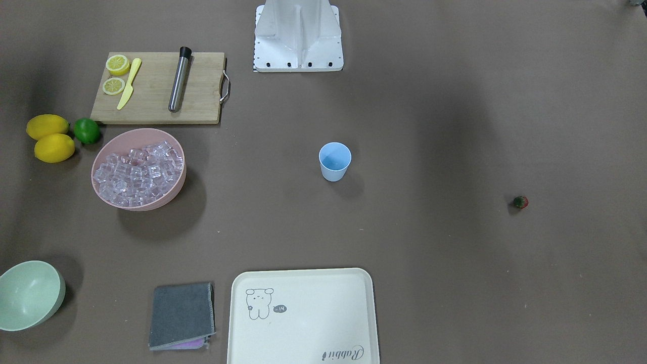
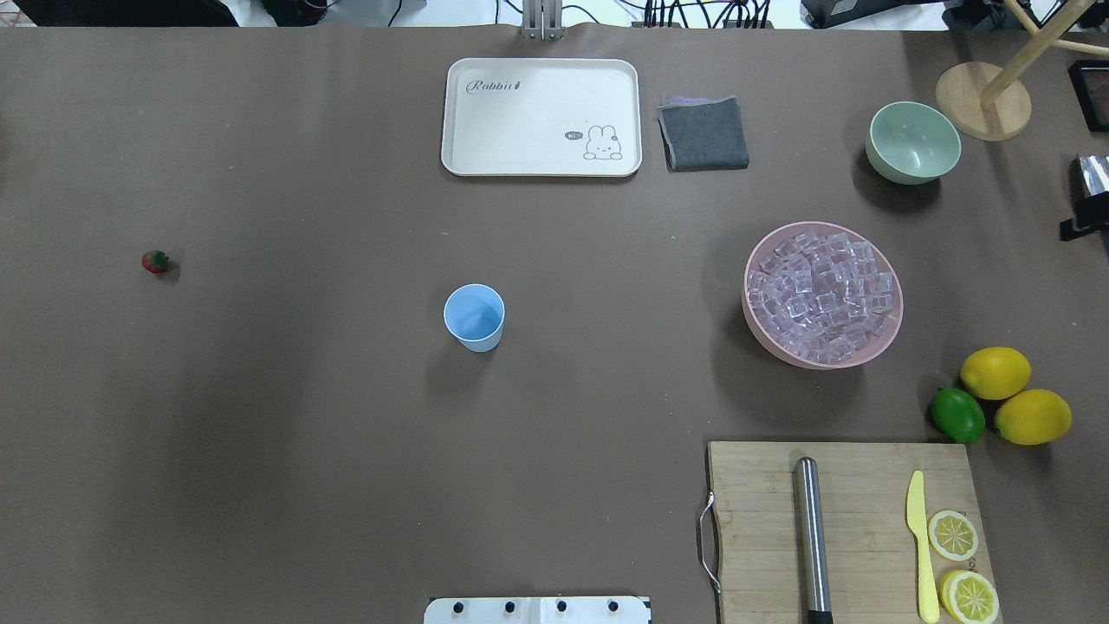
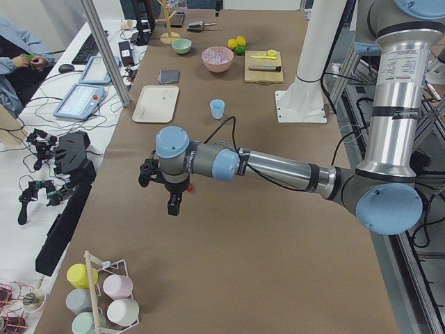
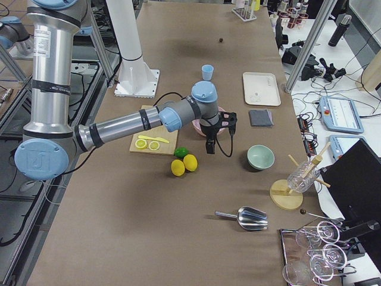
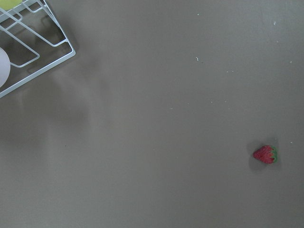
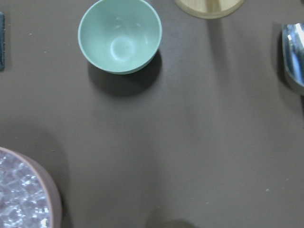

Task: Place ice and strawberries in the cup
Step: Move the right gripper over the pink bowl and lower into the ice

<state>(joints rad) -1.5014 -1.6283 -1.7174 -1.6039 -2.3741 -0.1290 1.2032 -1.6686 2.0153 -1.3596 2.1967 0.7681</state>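
Cup (image 2: 474, 317) stands upright near the middle of the table (image 2: 303, 433), mouth up, and we see nothing inside it. It is apart from everything else.

Ice (image 2: 821, 295) is heaped in the pink bowl (image 2: 755, 325) on the robot's right side, well apart from the cup.

Strawberry (image 2: 156, 262) lies on its side on the bare table far out on the robot's left, well apart from the cup. In the overhead view its long axis runs along the table's length, with the green cap toward the cup side and the red tip away. The left wrist view agrees: cap to that view's right, tip to its left.

Left arm: in the left side view the forearm stretches nearly level out over the table and the wrist is turned down. The left gripper (image 3: 173, 207) points straight down, above the table surface. Its fingers are parted wide.

Right arm: in the right side view the forearm reaches level across the cutting board (image 4: 156, 138). The wrist is bent down just beside the pink bowl, and the right gripper (image 4: 209, 149) hangs tip-down near the lemons (image 4: 184, 164). Its fingers are parted wide too. Its wrist camera looks down on the green bowl (image 6: 119, 35) and the pink bowl's rim.
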